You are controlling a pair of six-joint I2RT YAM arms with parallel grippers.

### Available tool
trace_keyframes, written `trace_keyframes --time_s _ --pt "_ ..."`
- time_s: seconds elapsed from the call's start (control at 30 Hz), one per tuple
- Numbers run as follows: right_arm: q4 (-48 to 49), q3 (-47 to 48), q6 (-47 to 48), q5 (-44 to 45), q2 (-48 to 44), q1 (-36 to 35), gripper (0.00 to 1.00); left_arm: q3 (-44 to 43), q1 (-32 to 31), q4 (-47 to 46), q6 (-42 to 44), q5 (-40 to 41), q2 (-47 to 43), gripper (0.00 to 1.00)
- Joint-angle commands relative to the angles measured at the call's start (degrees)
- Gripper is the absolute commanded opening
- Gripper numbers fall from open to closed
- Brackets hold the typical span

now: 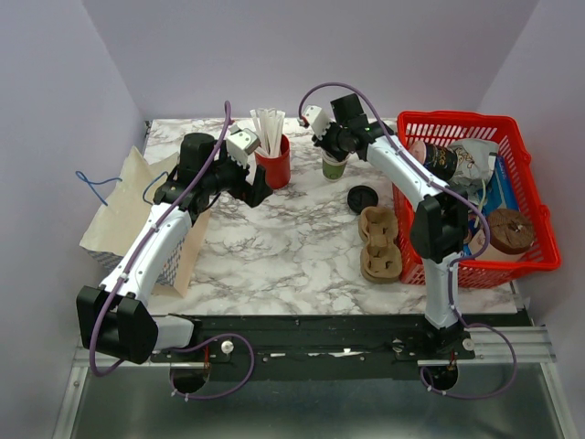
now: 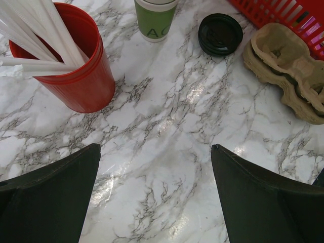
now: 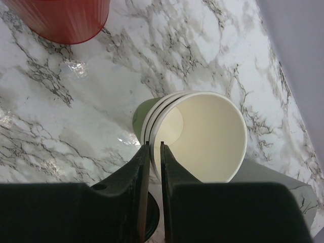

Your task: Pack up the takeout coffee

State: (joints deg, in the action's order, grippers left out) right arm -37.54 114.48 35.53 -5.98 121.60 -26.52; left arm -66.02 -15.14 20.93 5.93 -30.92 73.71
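The takeout coffee cup [image 1: 334, 168] stands at the back of the marble table, green-banded with a cream rim. From above, the cup [image 3: 207, 134] is empty, and nested rims show at its left edge. My right gripper [image 3: 155, 144] is slightly open around the cup's rim wall, one finger inside and one outside; from overhead the right gripper [image 1: 331, 152] sits right over the cup. The black lid [image 1: 363, 198] lies flat on the table to the cup's front right. My left gripper [image 2: 155, 147] hovers open over bare marble, well short of the cup [image 2: 155, 20] and the lid [image 2: 220, 34].
A red cup of white straws [image 1: 273, 163] stands left of the coffee cup, close to my left gripper [image 1: 259, 187]. Brown pulp cup trays [image 1: 379, 243] lie beside a red basket [image 1: 530, 210] of supplies at the right. A paper bag [image 1: 119, 210] lies at the left.
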Motion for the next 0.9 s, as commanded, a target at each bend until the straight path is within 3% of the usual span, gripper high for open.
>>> trace_keyframes --time_s 0.0,0.5,0.6,0.87 --pt "-0.43 0.13 0.59 1.06 2.06 0.86 0.22 0.98 0.02 -0.89 -0.40 -1.43 -0.50 0.98" --pt "-0.52 -1.09 1.47 0.88 2.15 0.86 0.16 1.33 -0.07 -1.50 -0.66 -1.60 -0.24 0.98" --pt "-0.43 -1.54 2.18 0.97 1.80 0.86 0.00 1.24 -0.07 -1.68 -0.75 -1.60 -0.06 0.98" --pt "-0.34 1.45 4.19 3.87 -0.31 0.86 0.00 1.07 -0.07 -1.94 -1.10 -1.95 0.29 0.98"
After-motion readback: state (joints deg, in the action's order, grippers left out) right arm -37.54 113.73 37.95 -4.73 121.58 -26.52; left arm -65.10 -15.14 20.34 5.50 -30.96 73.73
